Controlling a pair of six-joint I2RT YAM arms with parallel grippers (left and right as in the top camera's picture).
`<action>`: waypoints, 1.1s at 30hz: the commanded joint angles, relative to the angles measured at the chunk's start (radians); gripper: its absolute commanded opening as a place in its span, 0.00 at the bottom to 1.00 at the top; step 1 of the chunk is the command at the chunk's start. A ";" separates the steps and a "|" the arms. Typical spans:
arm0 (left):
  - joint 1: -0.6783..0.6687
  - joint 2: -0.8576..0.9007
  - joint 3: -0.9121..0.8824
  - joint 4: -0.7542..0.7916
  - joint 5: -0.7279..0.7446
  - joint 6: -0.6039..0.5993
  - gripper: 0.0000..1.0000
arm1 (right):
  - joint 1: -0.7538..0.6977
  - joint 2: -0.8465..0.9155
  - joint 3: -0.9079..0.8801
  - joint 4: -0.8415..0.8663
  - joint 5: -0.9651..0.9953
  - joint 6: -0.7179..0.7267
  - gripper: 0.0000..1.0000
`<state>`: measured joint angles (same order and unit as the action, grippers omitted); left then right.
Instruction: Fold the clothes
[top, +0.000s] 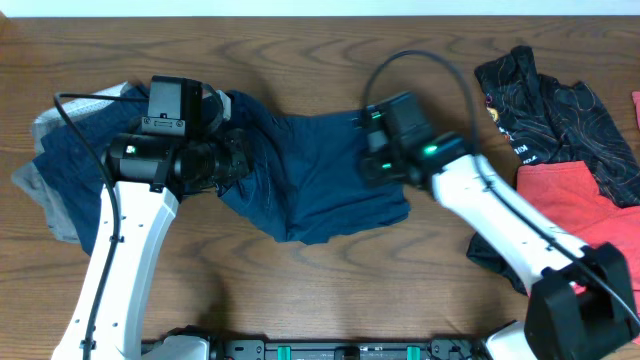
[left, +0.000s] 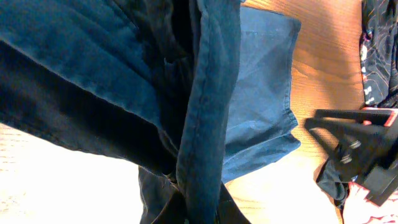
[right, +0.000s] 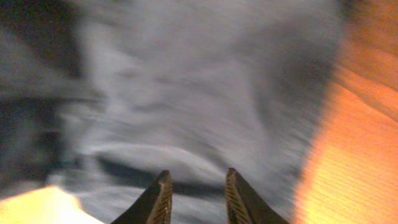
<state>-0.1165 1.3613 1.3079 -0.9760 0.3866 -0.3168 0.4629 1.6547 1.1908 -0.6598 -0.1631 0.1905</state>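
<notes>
Navy-blue shorts lie crumpled across the middle of the table. My left gripper is shut on their left part. In the left wrist view a seamed fold of the shorts runs down into that gripper, and the fabric hides the fingertips. My right gripper hovers over the shorts' right edge. The right wrist view is blurred; there the right gripper stands open, with nothing between its fingers and the fabric just beyond them.
More clothes lie around: a black printed garment and a red one at the right, with grey cloth and blue cloth under my left arm. The right arm shows in the left wrist view.
</notes>
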 joint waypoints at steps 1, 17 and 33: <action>0.002 -0.014 0.020 0.008 0.014 -0.002 0.06 | -0.058 0.054 -0.022 -0.058 0.051 -0.039 0.24; -0.243 0.138 0.020 0.254 0.014 -0.171 0.06 | -0.014 0.277 -0.095 -0.106 -0.026 0.051 0.16; -0.414 0.274 0.020 0.448 0.095 -0.264 0.23 | -0.086 0.220 -0.035 -0.243 0.113 0.130 0.25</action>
<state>-0.5354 1.6588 1.3079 -0.5331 0.4236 -0.5640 0.4438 1.8824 1.1316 -0.8791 -0.1421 0.3000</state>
